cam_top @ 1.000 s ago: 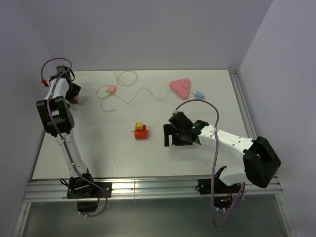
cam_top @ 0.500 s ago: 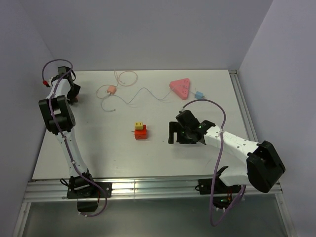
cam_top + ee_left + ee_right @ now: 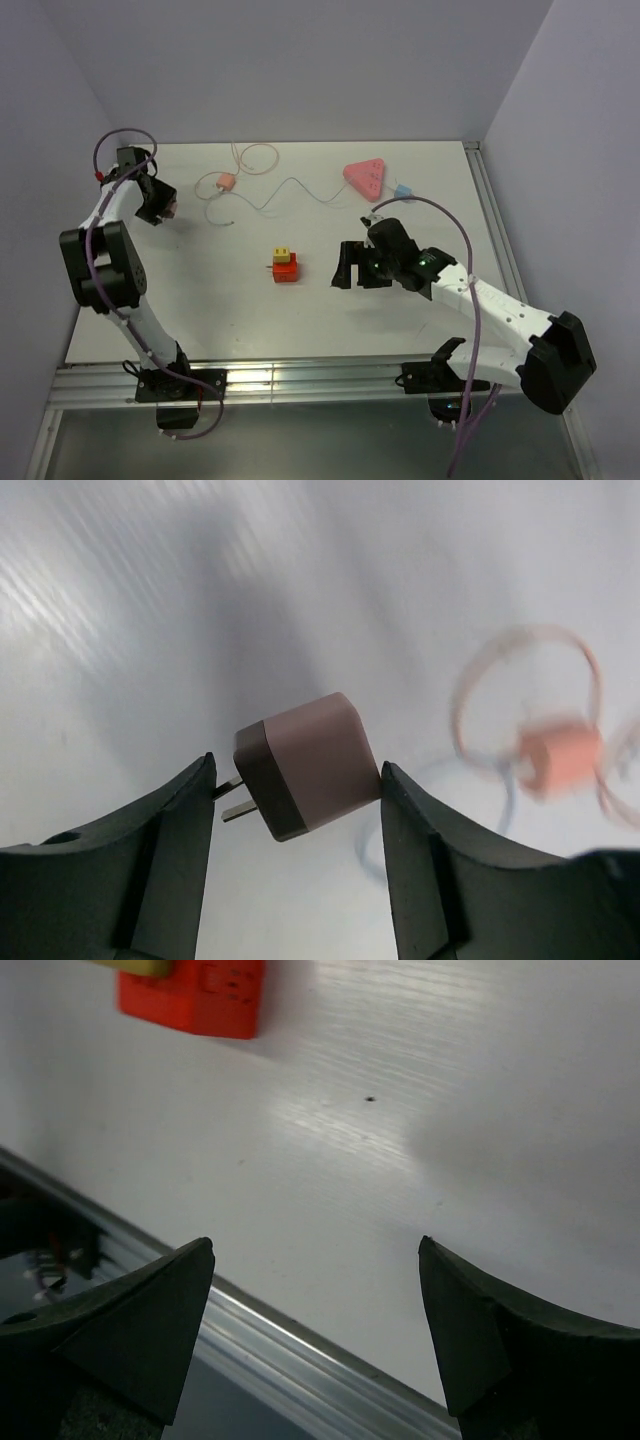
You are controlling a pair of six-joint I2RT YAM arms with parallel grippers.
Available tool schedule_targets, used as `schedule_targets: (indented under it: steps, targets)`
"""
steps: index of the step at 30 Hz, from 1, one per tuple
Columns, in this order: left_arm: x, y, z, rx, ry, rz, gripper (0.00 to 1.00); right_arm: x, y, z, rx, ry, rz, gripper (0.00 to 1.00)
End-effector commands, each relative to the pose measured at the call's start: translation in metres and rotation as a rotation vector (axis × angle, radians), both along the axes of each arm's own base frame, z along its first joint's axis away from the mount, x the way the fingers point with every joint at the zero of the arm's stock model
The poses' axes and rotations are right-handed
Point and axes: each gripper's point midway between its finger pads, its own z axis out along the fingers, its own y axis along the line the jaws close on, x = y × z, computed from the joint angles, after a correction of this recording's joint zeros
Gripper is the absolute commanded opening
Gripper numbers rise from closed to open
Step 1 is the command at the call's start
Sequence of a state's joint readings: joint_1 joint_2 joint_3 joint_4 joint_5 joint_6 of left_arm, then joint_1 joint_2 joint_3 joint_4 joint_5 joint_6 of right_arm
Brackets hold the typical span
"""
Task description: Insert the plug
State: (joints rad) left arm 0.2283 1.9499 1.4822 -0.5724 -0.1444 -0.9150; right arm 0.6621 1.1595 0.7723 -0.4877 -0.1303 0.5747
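both arms have shifted in the last second: the left arm's elbow has swung toward the near left, and the right arm has stretched out flatter. the left gripper [image 3: 296,772] has its jaws drawn partway in and clamped on a mauve adapter [image 3: 318,750], whose prongs meet one finger. the right gripper [image 3: 315,1245] gapes wide and holds nothing, right of the orange-red block [image 3: 195,995]. the light-blue plug [image 3: 404,191] lies at the far right, just right of the pink triangle [image 3: 364,177].
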Motion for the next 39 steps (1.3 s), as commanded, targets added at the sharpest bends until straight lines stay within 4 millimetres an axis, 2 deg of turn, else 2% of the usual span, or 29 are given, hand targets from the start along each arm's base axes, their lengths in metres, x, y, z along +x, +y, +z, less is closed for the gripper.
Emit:
schedule_targets:
  steps: [1,2,3,4,6,7,8,9,10,12,13,14,15,16,18,19,21,23,24,25,26,27,29,30,32,33,35,37,39]
  targets:
    - [-0.006,-0.049,0.086,0.010,-0.227,-0.208,0.01,0.000,0.032,0.063,0.234,-0.132,0.123,0.89]
    - [-0.024,-0.068,0.101,-0.023,-0.269,-0.274,0.00,-0.002,0.037,0.072,0.273,-0.142,0.148,0.89]
    - [-0.043,-0.097,0.118,-0.049,-0.328,-0.383,0.00,-0.009,0.043,0.085,0.314,-0.140,0.190,0.88]
    - [-0.052,-0.105,0.125,-0.029,-0.355,-0.420,0.00,-0.013,0.046,0.086,0.331,-0.127,0.213,0.88]
    - [-0.074,-0.148,0.142,-0.097,-0.442,-0.597,0.00,-0.020,0.053,0.104,0.380,-0.139,0.258,0.85]
    - [-0.097,-0.174,0.152,-0.127,-0.497,-0.692,0.00,-0.020,0.055,0.112,0.396,-0.153,0.262,0.84]
    - [-0.110,-0.199,0.162,-0.181,-0.550,-0.787,0.00,-0.020,0.059,0.124,0.431,-0.188,0.275,0.82]
    - [-0.123,-0.214,0.167,-0.205,-0.578,-0.840,0.00,-0.024,0.062,0.132,0.468,-0.196,0.293,0.82]
    - [-0.146,-0.235,0.172,-0.229,-0.607,-0.915,0.00,-0.027,0.066,0.142,0.494,-0.217,0.309,0.82]
    - [-0.170,-0.260,0.180,-0.294,-0.648,-0.995,0.00,-0.029,0.072,0.164,0.555,-0.277,0.323,0.81]
    - [-0.191,-0.278,0.192,-0.325,-0.691,-1.073,0.00,-0.028,0.073,0.170,0.565,-0.293,0.315,0.81]
    - [-0.202,-0.285,0.189,-0.351,-0.695,-1.103,0.00,-0.029,0.075,0.173,0.569,-0.290,0.304,0.80]
    - [-0.215,-0.297,0.195,-0.367,-0.727,-1.169,0.00,-0.028,0.076,0.173,0.579,-0.254,0.266,0.79]
    - [-0.227,-0.300,0.199,-0.357,-0.764,-1.199,0.00,-0.022,0.075,0.175,0.578,-0.250,0.218,0.75]
    - [-0.241,-0.306,0.203,-0.330,-0.810,-1.255,0.00,-0.020,0.077,0.168,0.579,-0.151,0.151,0.72]
    - [-0.254,-0.313,0.203,-0.333,-0.826,-1.291,0.00,-0.020,0.080,0.170,0.588,-0.126,0.143,0.72]
    - [-0.267,-0.323,0.201,-0.340,-0.835,-1.333,0.00,-0.023,0.087,0.170,0.614,-0.058,0.144,0.72]
    - [-0.271,-0.328,0.198,-0.317,-0.832,-1.347,0.00,-0.023,0.091,0.178,0.614,-0.050,0.140,0.73]
    - [-0.282,-0.338,0.196,-0.326,-0.823,-1.392,0.00,-0.021,0.093,0.176,0.587,-0.057,0.131,0.74]
    - [-0.277,-0.339,0.196,-0.288,-0.817,-1.374,0.00,-0.020,0.091,0.180,0.560,-0.050,0.118,0.77]
    - [-0.279,-0.343,0.194,-0.265,-0.810,-1.388,0.00,-0.016,0.093,0.174,0.521,-0.035,0.109,0.78]
    - [-0.287,-0.355,0.196,-0.254,-0.799,-1.425,0.00,-0.012,0.094,0.186,0.516,-0.053,0.104,0.79]
    - [-0.284,-0.356,0.189,-0.168,-0.761,-1.402,0.00,-0.012,0.095,0.172,0.440,0.010,0.115,0.80]
    - [-0.293,-0.364,0.187,-0.161,-0.751,-1.431,0.00,-0.012,0.096,0.178,0.442,0.018,0.124,0.79]
    - [-0.292,-0.366,0.185,-0.131,-0.752,-1.409,0.00,-0.016,0.096,0.172,0.428,0.054,0.124,0.80]
    - [-0.300,-0.371,0.186,-0.146,-0.756,-1.434,0.00,-0.020,0.096,0.169,0.426,0.069,0.130,0.79]
    - [-0.294,-0.369,0.184,-0.113,-0.768,-1.393,0.00,-0.027,0.091,0.154,0.385,0.111,0.124,0.79]
    - [-0.299,-0.372,0.184,-0.102,-0.780,-1.402,0.00,-0.033,0.083,0.139,0.326,0.127,0.111,0.78]
    - [-0.303,-0.376,0.187,-0.089,-0.804,-1.413,0.00,-0.039,0.081,0.136,0.322,0.129,0.123,0.78]
